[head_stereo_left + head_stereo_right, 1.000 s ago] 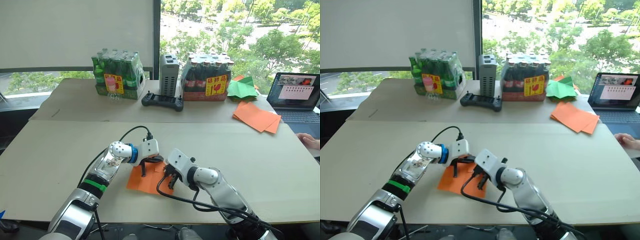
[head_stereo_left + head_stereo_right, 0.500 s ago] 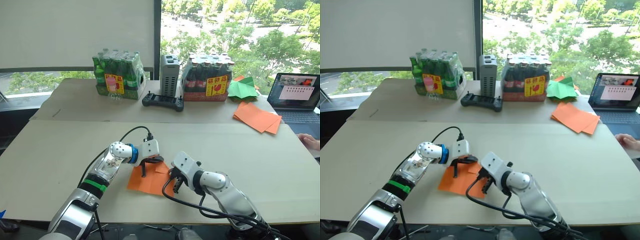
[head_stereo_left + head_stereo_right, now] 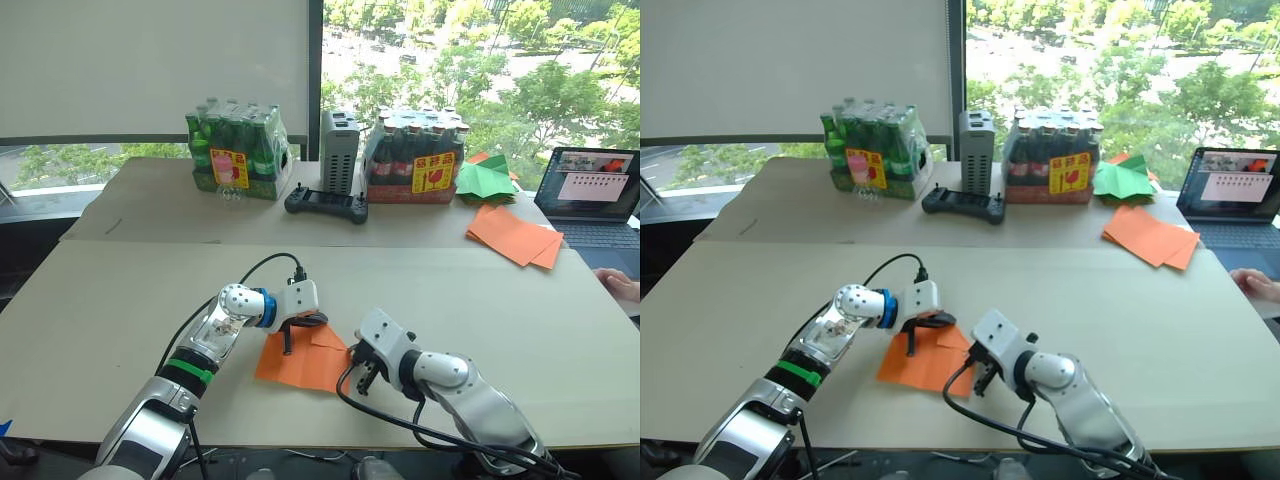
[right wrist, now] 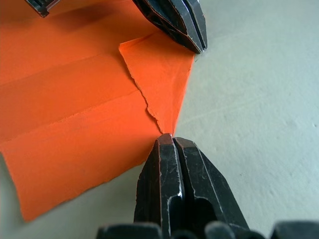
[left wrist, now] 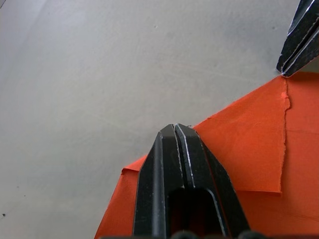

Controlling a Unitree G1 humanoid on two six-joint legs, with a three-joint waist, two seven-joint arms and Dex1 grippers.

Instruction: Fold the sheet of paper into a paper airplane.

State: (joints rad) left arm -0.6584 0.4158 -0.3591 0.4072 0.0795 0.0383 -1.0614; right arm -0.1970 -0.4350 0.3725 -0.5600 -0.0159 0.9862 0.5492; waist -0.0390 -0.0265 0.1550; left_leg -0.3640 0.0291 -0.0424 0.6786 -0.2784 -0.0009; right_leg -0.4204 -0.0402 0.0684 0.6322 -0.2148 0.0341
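The sheet of paper (image 3: 298,365) lies flat and orange on the table near the front edge, with crease lines and one corner folded in as a small triangular flap (image 4: 162,74). My left gripper (image 3: 288,347) is shut, its tip resting on the sheet's far edge beside the flap (image 5: 249,144). My right gripper (image 3: 361,379) is also shut. Its tip touches the table at the sheet's right edge, right at the flap's lower corner. The two gripper tips stand at opposite ends of the flap's outer edge.
At the back stand two shrink-wrapped bottle packs (image 3: 236,150) (image 3: 415,158), a grey box (image 3: 338,150) and a black controller (image 3: 325,205). A green paper shape (image 3: 484,178), a stack of orange sheets (image 3: 512,233), a laptop (image 3: 592,195) and a person's hand (image 3: 618,282) are at the right.
My right gripper has drawn back off the sheet toward the near right, ending at its right edge. The folded corner flap now shows uncovered. The left gripper has stayed put.
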